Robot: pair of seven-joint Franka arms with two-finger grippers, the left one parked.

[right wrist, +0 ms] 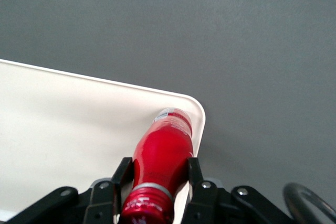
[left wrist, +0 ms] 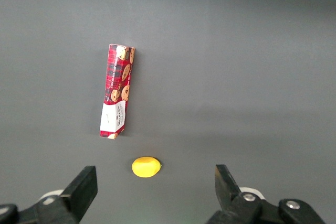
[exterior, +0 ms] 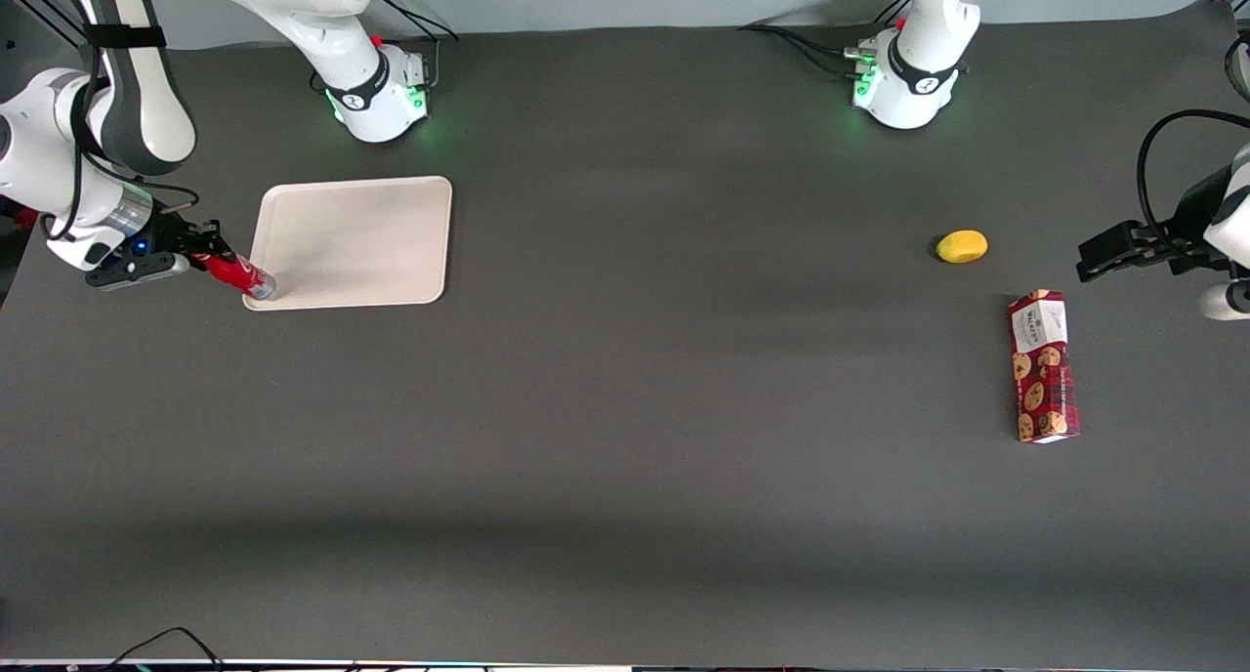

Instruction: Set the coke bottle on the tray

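end effector (exterior: 200,258) clamped on coke bottle (exterior: 237,274), tilted, silvery base over tray (exterior: 371,232) corner nearest the front camera | tray surface bare | cookie box (exterior: 1043,366) and yellow fruit (exterior: 962,246) lie on counter (exterior: 664,379) toward parked arm's end, well apart from tray

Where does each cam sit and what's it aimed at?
Front: high, facing both arms, looking down on the table; tool shut on the bottle at the tray corner.
Left wrist: on the parked arm, aimed down at box and lemon; its own fingers show.
Right wrist: looks along the bottle onto the tray.
Front and right wrist share bottle and tray.
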